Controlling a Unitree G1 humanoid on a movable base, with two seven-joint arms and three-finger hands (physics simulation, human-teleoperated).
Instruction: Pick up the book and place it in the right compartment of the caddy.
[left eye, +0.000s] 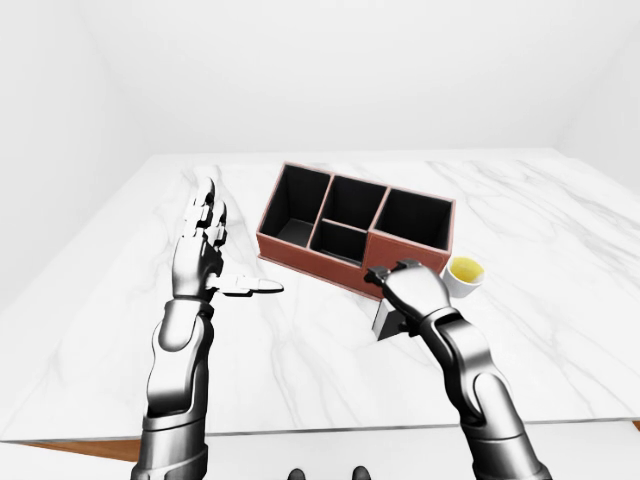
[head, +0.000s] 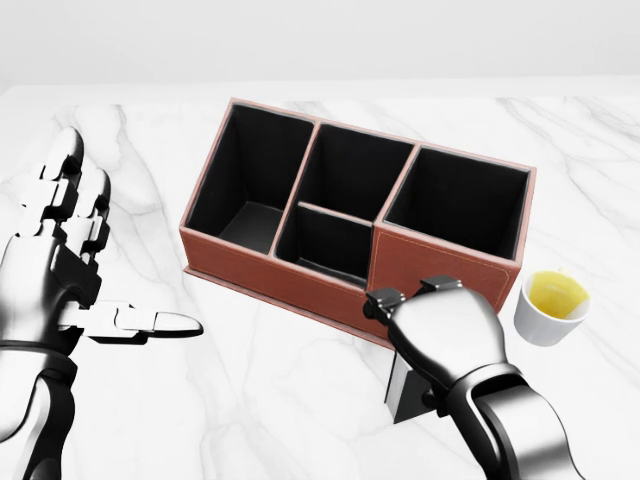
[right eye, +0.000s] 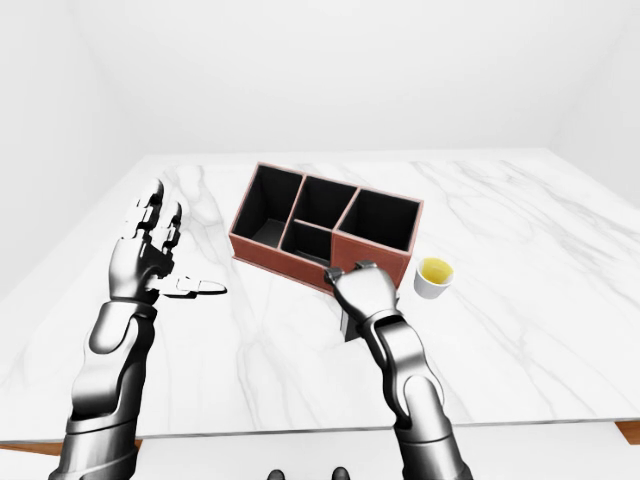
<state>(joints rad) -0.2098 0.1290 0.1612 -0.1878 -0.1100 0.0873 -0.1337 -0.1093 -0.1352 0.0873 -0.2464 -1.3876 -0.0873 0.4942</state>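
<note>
Fingers (head: 400, 300) of your right hand (head: 445, 340) curl down over the top of the book (head: 405, 385), which stands upright on the white marble worktop (head: 280, 400) just below the caddy (head: 300, 275) in the head view. Your palm hides most of the book; only its dark lower part and a pale edge show. Whether the fingers actually clamp it you cannot tell from these views.

Your left hand (head: 60, 260) is raised at the left of the head view, fingers spread and released, thumb pointing right, holding nothing and well apart from the caddy.

Look at the caddy: a brown, leather-look box with a black lining, set at a slant on the worktop. It has a long compartment at the left, two smaller ones in the middle, and the right compartment (head: 455, 205) as one wide bay. All four show only their dark floors and walls. The book sits outside the box, near the outer wall of that right compartment.

Just right of the caddy stands a small white cup (head: 550, 308) with yellow liquid inside, close to your right hand but apart from it.
</note>
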